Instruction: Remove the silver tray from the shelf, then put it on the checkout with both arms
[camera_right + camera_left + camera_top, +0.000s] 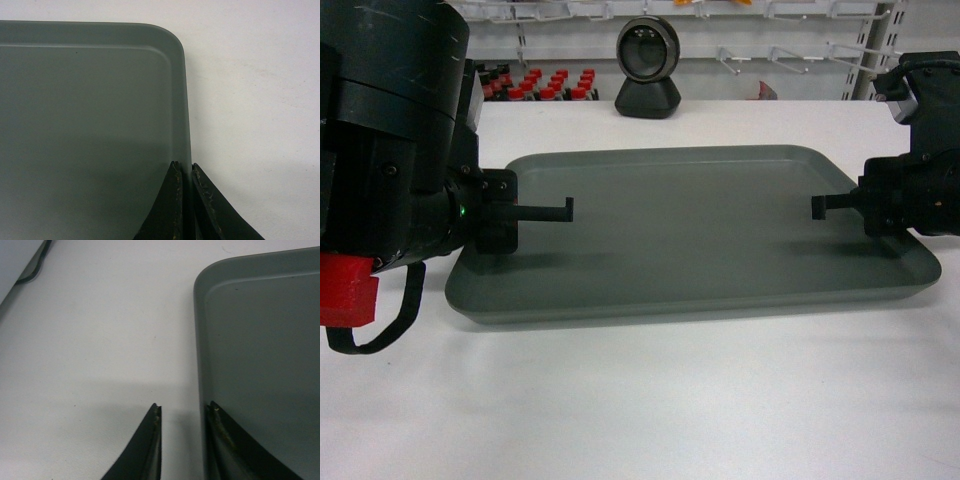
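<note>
Resting flat on checkout (pixel 720 400), silver tray (pixel 690 240), left fingers (pixel 150 450) spread astride rim, right fingers (pixel 175 210) pinching rim.

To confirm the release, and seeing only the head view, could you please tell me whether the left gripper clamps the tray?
Observer: No. The left gripper straddles the tray rim with its jaws apart, and the outer finger is clear of the rim, over the table.
Operator: Thank you. And the right gripper?
Observer: The right gripper has its jaws pinched on the rim, just below a rounded corner.
</note>
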